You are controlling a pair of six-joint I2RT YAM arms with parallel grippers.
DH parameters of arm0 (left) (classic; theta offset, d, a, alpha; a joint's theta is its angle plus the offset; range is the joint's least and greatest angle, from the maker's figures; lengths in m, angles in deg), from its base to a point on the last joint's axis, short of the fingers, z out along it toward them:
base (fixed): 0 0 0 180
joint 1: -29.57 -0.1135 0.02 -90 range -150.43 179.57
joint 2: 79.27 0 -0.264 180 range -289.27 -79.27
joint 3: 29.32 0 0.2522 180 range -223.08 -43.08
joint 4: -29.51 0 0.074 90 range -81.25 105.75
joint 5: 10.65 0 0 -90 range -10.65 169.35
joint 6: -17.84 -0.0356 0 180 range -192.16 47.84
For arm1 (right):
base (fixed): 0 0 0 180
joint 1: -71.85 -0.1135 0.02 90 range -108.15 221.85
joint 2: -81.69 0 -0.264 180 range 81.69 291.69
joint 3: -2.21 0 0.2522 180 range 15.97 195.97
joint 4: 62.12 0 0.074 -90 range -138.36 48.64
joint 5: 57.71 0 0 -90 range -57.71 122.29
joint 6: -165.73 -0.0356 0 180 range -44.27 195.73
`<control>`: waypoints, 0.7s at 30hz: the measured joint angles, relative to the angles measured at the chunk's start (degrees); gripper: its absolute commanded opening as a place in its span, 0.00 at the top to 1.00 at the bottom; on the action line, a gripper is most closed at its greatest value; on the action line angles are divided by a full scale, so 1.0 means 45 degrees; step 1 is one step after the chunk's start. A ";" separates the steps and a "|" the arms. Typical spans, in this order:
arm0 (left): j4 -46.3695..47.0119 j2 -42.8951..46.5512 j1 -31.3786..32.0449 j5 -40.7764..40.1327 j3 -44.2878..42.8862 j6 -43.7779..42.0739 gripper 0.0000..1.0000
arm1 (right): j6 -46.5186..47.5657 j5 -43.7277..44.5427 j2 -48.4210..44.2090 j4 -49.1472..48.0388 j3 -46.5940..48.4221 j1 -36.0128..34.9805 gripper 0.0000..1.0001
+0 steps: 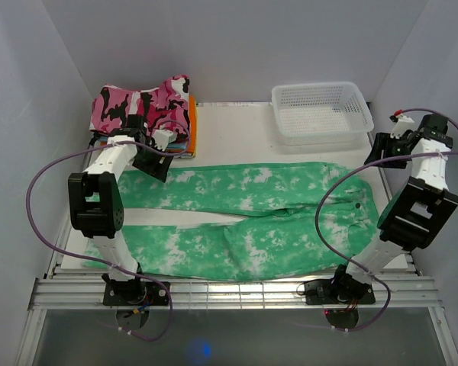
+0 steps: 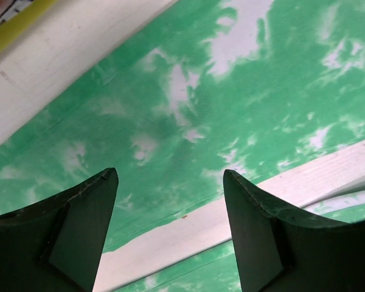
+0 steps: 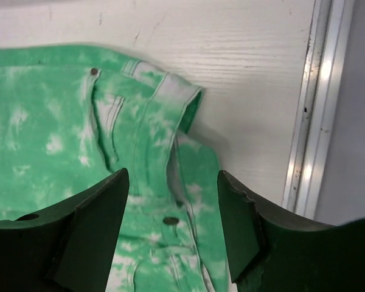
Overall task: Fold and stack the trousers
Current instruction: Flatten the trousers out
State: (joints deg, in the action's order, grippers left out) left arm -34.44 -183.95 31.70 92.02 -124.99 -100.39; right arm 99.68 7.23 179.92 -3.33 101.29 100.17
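Note:
The mint green trousers (image 1: 252,221) with white blotches lie flat across the table, waist at the right, two legs running left with a strip of bare table between them. My left gripper (image 1: 154,162) is open and empty, above the far leg's left end; its view shows that leg (image 2: 188,115) and the gap. My right gripper (image 1: 383,150) is open and empty, held above the table's right side; its view shows the waistband with button (image 3: 170,220) below the jaws.
A folded pink, black and white camouflage garment (image 1: 141,103) lies on orange folded clothes (image 1: 191,122) at the back left. A white mesh basket (image 1: 320,112) stands at the back right. The metal table rail (image 3: 319,103) runs along the right edge.

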 measured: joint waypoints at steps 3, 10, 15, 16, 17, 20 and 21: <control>-0.0408 0.0005 0.0180 0.0170 -0.0160 0.0049 0.19 | -0.1039 0.0107 0.1637 -0.0855 0.0117 -0.0185 0.24; -0.1477 0.0126 0.0355 0.0194 -0.0233 0.0049 0.18 | -0.2370 0.0335 0.3492 -0.1656 -0.0015 -0.0573 0.14; -0.1763 0.0345 0.0350 0.0185 -0.0238 0.0097 0.18 | -0.2866 -0.0393 0.3939 -0.2108 -0.0262 -0.0661 0.26; -0.1797 0.0364 0.0350 0.0180 -0.0243 0.0126 0.18 | -0.2934 -0.0578 0.4022 -0.2147 -0.0282 -0.0690 0.27; -0.1812 0.0369 0.0350 0.0175 -0.0238 0.0146 0.18 | -0.3045 -0.0709 0.4070 -0.2215 -0.0306 -0.0738 0.28; -0.1851 0.0384 0.0355 0.0170 -0.0238 0.0223 0.18 | -0.3351 -0.1205 0.4095 -0.2482 -0.0403 -0.0879 0.40; -0.1846 0.0398 0.0355 0.0160 -0.0238 0.0243 0.18 | -0.3419 -0.1336 0.4095 -0.2589 -0.0403 -0.0918 0.44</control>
State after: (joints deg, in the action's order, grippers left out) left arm -42.75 -182.16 33.29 92.74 -126.06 -99.29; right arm 84.29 1.22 198.35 -14.98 99.47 96.04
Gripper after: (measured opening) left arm 0.814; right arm 0.643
